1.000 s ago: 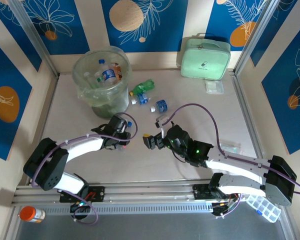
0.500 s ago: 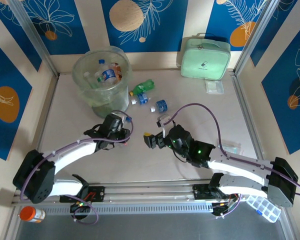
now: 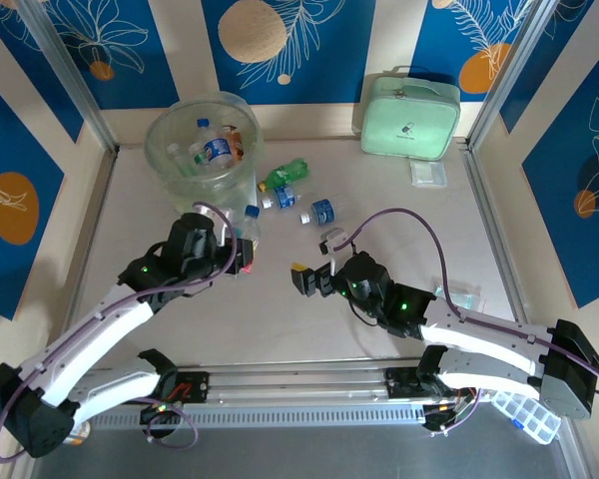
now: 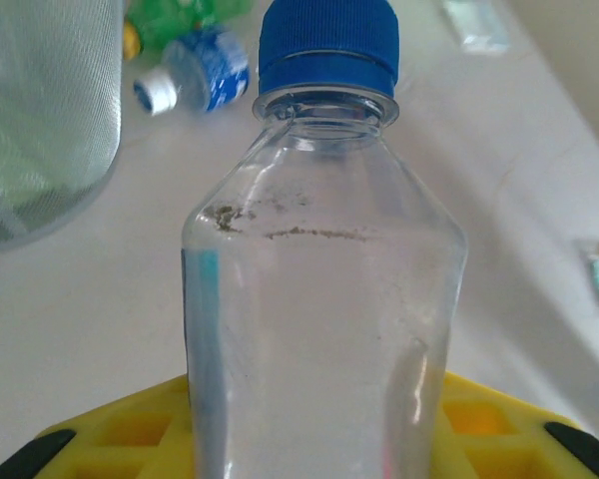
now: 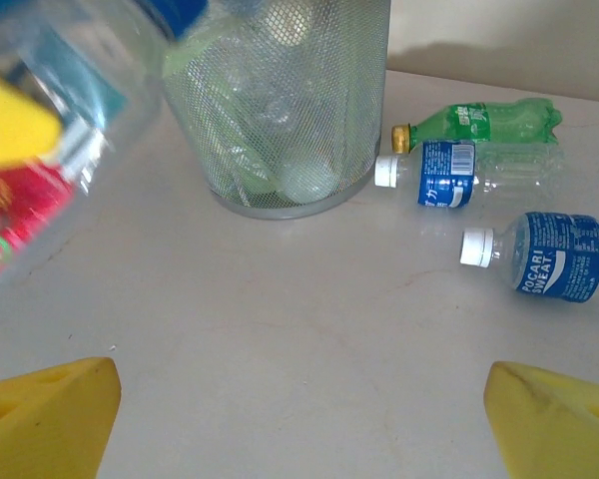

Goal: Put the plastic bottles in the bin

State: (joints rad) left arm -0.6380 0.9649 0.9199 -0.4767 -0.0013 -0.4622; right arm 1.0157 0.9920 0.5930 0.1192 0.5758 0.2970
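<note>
Now: left jaws clamp bottle (image 4: pixel 324 299) just beside bin (image 3: pixel 158 150), toward worktop's far-left corner. Raise above rim, centre over opening, only then release. Right jaws wide open, empty, mid-worktop.

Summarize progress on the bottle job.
Done: several bottles lie in the bin. In hand: the left hand grips a clear blue-capped bottle beside it. Left: a green bottle, a long blue-labelled bottle and a short blue-labelled bottle on the table. The right hand is open, empty.
</note>
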